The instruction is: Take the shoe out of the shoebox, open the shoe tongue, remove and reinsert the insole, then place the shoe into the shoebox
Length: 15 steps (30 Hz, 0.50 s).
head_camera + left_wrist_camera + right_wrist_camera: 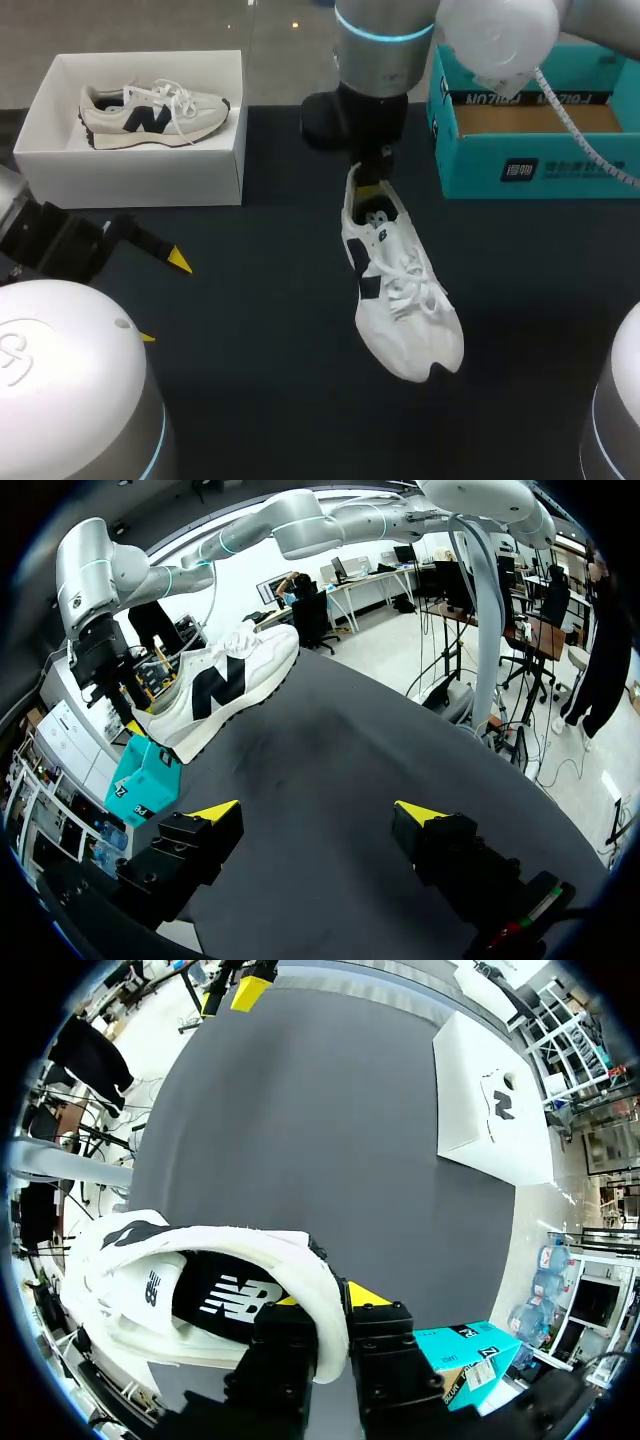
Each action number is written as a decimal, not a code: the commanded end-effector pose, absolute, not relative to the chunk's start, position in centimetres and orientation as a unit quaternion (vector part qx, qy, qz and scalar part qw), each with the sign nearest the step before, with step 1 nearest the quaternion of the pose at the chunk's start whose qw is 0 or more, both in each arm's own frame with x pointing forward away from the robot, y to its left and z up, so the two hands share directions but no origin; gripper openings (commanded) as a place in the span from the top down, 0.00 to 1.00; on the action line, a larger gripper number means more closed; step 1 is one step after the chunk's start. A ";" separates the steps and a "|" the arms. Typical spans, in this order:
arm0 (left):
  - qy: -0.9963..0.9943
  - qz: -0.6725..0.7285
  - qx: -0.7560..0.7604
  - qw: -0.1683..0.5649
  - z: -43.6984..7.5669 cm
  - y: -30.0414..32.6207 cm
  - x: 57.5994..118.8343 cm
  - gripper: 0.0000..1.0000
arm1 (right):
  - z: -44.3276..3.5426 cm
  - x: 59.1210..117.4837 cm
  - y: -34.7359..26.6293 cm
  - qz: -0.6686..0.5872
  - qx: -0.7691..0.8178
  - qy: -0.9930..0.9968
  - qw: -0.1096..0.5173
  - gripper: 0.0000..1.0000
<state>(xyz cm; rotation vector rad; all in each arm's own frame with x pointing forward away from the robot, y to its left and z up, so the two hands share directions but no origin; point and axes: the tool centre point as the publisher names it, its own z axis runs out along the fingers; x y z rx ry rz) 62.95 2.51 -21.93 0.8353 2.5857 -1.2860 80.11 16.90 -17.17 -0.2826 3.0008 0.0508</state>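
Observation:
A white sneaker (400,290) with dark side marks hangs tilted above the middle of the black table, toe toward the front. My right gripper (372,183) is shut on its heel collar. In the right wrist view the fingers (365,1295) pinch the heel rim of the sneaker (180,1280), one inside and one outside. My left gripper (165,298) stands open at the left, apart from the shoe. From the left wrist view, that gripper (318,812) has nothing between its fingers, and the sneaker (220,685) hangs ahead of it.
An open teal shoebox (530,165) with a brown inside stands at the back right. At the back left a white box (140,165) holds a second, similar sneaker (150,112).

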 end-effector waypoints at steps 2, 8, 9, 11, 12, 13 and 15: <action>0.859 -0.425 0.277 0.067 -21.9 2.5 63.0 0.00 | -14.3 79.8 16.2 0.018 -0.091 0.994 0.059 1.00; 0.859 -0.425 0.277 0.067 -21.9 2.5 63.0 0.00 | -14.3 79.8 16.2 0.018 -0.091 0.994 0.059 1.00; 0.859 -0.425 0.277 0.067 -21.9 2.5 63.0 0.00 | -14.3 79.8 16.2 0.018 -0.091 0.994 0.059 1.00; 0.859 -0.425 0.277 0.067 -21.9 2.5 63.0 0.00 | -14.3 79.8 16.2 0.018 -0.091 0.994 0.059 1.00; 0.859 -0.425 0.277 0.067 -21.9 2.5 63.0 0.00 | -14.3 79.8 16.2 0.018 -0.091 0.994 0.059 1.00; 0.859 -0.425 0.277 0.067 -21.9 2.5 63.0 0.00 | -14.3 79.8 16.2 0.018 -0.091 0.994 0.059 1.00; 0.859 -0.425 0.277 0.067 -21.9 2.5 63.0 0.00 | -14.3 79.8 16.2 0.018 -0.091 0.994 0.059 1.00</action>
